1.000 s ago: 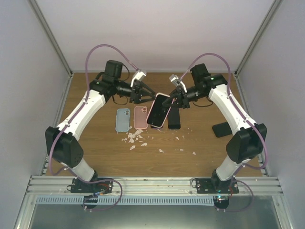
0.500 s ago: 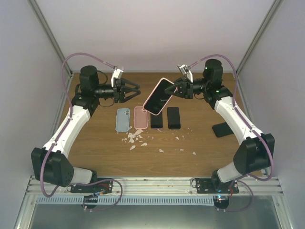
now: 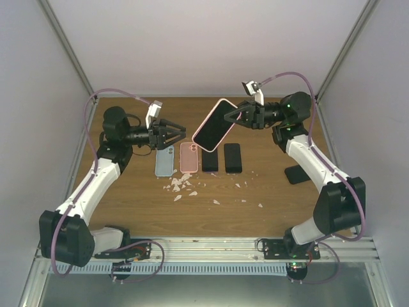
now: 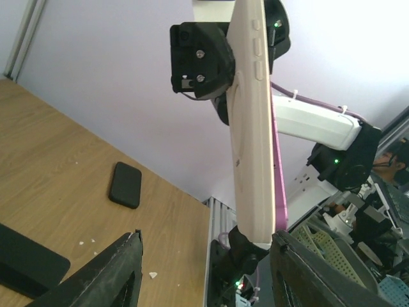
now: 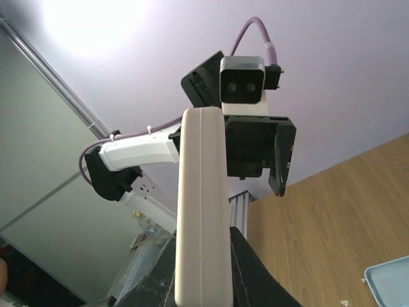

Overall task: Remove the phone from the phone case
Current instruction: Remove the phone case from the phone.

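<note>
The right gripper (image 3: 238, 116) was clamped on the upper end of the phone (image 3: 215, 125) (inside its pink case (image 4: 248, 141)), holding it tilted above the table (image 3: 268, 211); the left gripper (image 3: 181, 132) stood partly open, near it, apart.

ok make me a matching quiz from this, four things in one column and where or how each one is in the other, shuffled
Things
1. phone in the pale pink case
2. light blue phone case
3. left end effector
4. small black rounded pad

States
A. flat on the wooden table, left end of the row
B. open, holding nothing
C. alone on the table, right of the row, by the right arm
D. tilted in the air, clamped by the right end effector

Pairs: 1-D, 2-A, 3-B, 4-C
</note>
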